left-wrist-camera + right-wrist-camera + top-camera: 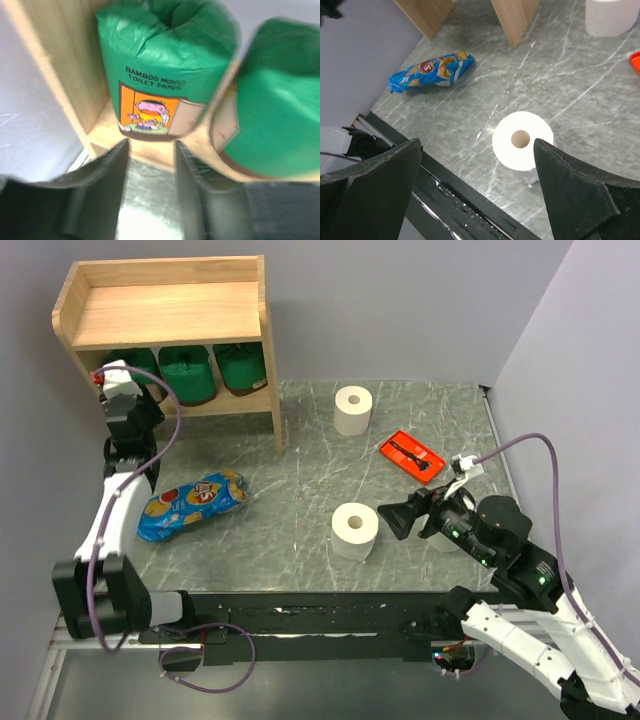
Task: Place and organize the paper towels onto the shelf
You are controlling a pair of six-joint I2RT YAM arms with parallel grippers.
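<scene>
Left gripper [151, 147]: slightly parted, empty, just in front of the green-wrapped roll [167, 65] on the shelf [60, 60] lower tier
Right gripper [477, 145]: spread wide, empty, white roll [522, 140] upright on the tabletop [560, 75] below it

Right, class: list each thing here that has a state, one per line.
Light wooden two-tier shelf: upright, lower tier stocked.
Three green-wrapped rolls: upright, on lower tier.
Far plain white roll: upright on table.
Near plain white roll: upright, untouched.
Blue crinkly snack bag: lying flat.
Flat orange-red tray: lying on table.
Left gripper: open, empty.
Right gripper: open wide, empty.
</scene>
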